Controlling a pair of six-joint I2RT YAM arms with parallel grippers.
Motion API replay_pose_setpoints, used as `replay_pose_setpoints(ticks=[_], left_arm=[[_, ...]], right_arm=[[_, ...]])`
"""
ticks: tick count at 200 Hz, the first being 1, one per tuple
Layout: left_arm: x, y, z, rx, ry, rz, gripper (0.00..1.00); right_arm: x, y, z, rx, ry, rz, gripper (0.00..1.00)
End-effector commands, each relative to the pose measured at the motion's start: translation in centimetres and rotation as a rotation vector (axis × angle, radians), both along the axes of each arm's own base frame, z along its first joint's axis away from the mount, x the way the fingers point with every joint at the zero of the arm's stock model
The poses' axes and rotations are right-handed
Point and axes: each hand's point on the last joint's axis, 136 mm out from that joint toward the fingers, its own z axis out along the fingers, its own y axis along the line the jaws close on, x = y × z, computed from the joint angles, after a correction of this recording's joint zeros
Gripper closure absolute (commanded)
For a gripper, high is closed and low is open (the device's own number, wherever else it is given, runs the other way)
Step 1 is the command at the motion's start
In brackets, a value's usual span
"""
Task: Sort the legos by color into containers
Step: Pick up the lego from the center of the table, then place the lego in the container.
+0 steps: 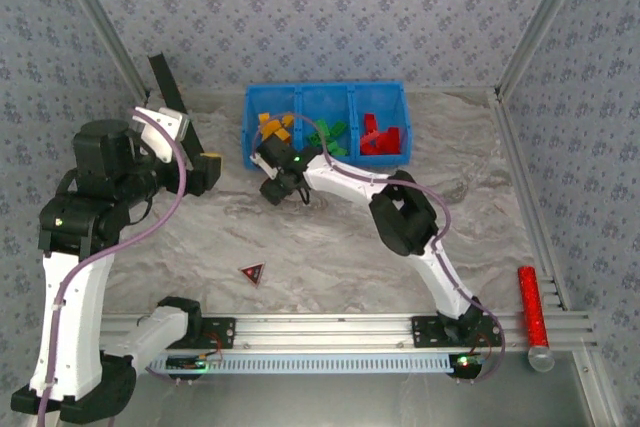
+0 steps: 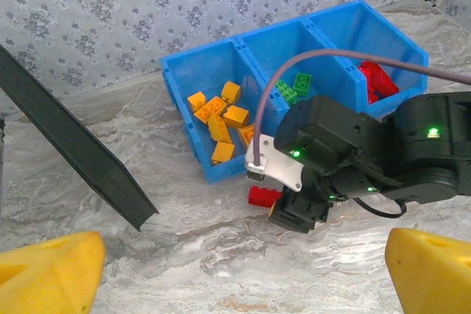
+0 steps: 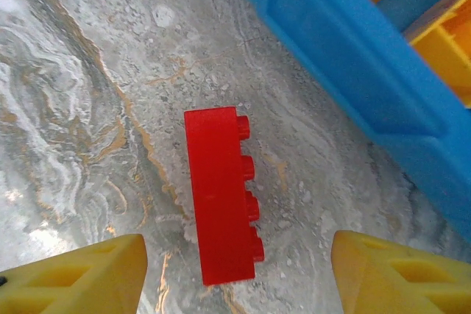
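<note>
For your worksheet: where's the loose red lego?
Right wrist view: the red lego lies beside the blue bin, left end, under the right claw.

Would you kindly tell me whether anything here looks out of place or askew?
One red brick lies tipped on its side on the table, outside the blue bin, by the compartment holding orange bricks rather than with the other red bricks. The open right gripper hangs above it.

A lab test booth: patterned wall panels (image 1: 350, 7), aluminium rail (image 1: 320, 327), marbled tabletop (image 1: 330, 247).
</note>
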Motion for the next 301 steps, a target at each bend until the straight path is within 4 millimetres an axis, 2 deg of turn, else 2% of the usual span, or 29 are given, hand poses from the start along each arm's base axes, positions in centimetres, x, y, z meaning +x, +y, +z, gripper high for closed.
replay_pose_setpoints(ticks=[1, 44, 55, 74, 96, 117, 138, 145, 172, 189, 216, 231, 255, 264, 301], left_arm=[[-0.6, 0.3, 1.0, 0.016, -0.033, -0.002, 0.02], [-0.5, 0.5, 0.6, 0.025, -0.025, 0.009, 0.01], [-0.5, 0.5, 0.6, 0.022, -0.025, 0.011, 0.01], [-0.5, 0.7, 0.5, 0.027, -0.025, 0.021, 0.01], [-0.5, 0.9, 0.3, 0.031, -0.027, 0.030, 0.00], [-0.2, 1.0, -0.1, 0.032, -0.019, 0.038, 0.00], [0.7, 0.8, -0.6, 0.019, -0.019, 0.048, 0.00], [1.1, 0.7, -0.8, 0.010, -0.019, 0.050, 0.00], [2.4, 0.5, -1.1, -0.016, -0.027, 0.067, 0.00], [3.0, 0.7, -1.4, -0.020, -0.036, 0.087, 0.00], [3.7, 0.9, -1.6, -0.044, -0.044, 0.109, 0.00], [3.8, 0.9, -1.6, -0.054, -0.045, 0.115, 0.00], [3.9, 1.1, -1.5, -0.049, -0.050, 0.118, 0.00], [3.8, 1.2, -1.5, -0.047, -0.049, 0.123, 0.00], [3.4, 1.5, -1.5, -0.031, -0.044, 0.131, 0.00]], right_arm=[[0.2, 0.0, -1.5, -0.035, 0.031, 0.016, 0.30], [0.5, 0.5, -3.3, -0.046, 0.049, 0.035, 0.39], [0.4, 0.7, -3.7, -0.047, 0.055, 0.040, 0.45], [0.4, 0.8, -4.2, -0.053, 0.064, 0.045, 0.62], [0.0, 0.3, -3.9, -0.059, 0.071, 0.049, 0.77], [-0.8, -1.1, -2.4, -0.063, 0.057, 0.034, 0.82], [-1.9, -4.4, -0.3, -0.082, 0.039, -0.011, 0.84], [-2.2, -5.8, 1.0, -0.082, 0.025, -0.036, 0.84], [-3.4, -12.8, 5.1, -0.074, -0.008, -0.160, 0.84], [-3.2, -17.3, 7.6, -0.048, -0.033, -0.254, 0.84], [-0.9, -24.1, 10.6, 0.010, -0.073, -0.424, 0.84], [0.7, -25.9, 11.3, 0.029, -0.097, -0.466, 0.83], [3.7, -27.0, 11.2, 0.048, -0.101, -0.505, 0.83], [5.6, -27.0, 11.4, 0.067, -0.123, -0.517, 0.83], [11.3, -27.3, 9.0, 0.034, -0.108, -0.553, 0.82]])
